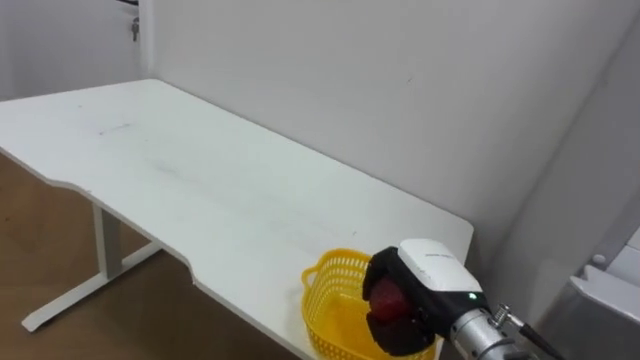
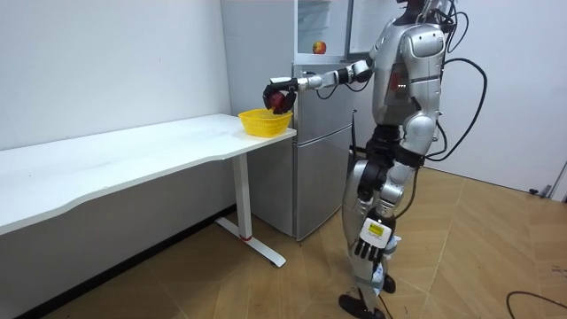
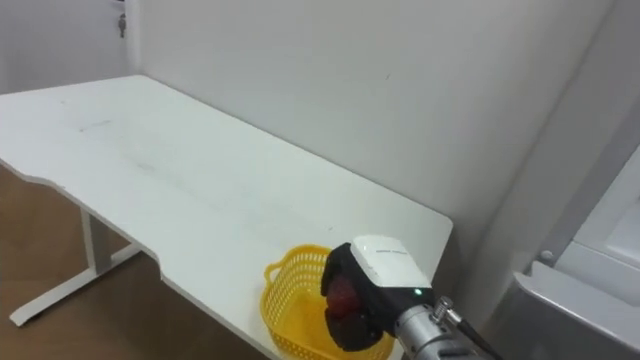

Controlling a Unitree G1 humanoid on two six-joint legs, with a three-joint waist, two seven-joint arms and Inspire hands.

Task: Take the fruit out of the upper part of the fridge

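One hand busy: R robot hand (image 1: 383, 270), fingers curled tight round red fruit (image 1: 387, 298).
Fruit: above yellow basket (image 1: 332, 272); contact w/ basket unclear.
Basket: on worktop (image 1: 200, 170) end nr fridge (image 2: 323, 168); lower part cut off in eye views.
L robot hand (image 2: 372, 241): hangs by thigh, room view.
Hidden: most of fruit, behind fingers.

Right hand (image 3: 372, 272): enters from lower right, white-backed, dark fingers curled round a red fruit (image 3: 342, 296), held over the far right part of the basket. Yellow basket (image 3: 288, 292): openwork plastic, on the near right corner of the white table (image 3: 200, 185). Behind: plain white wall (image 3: 350, 90). Below the table: wood floor (image 3: 60, 325)
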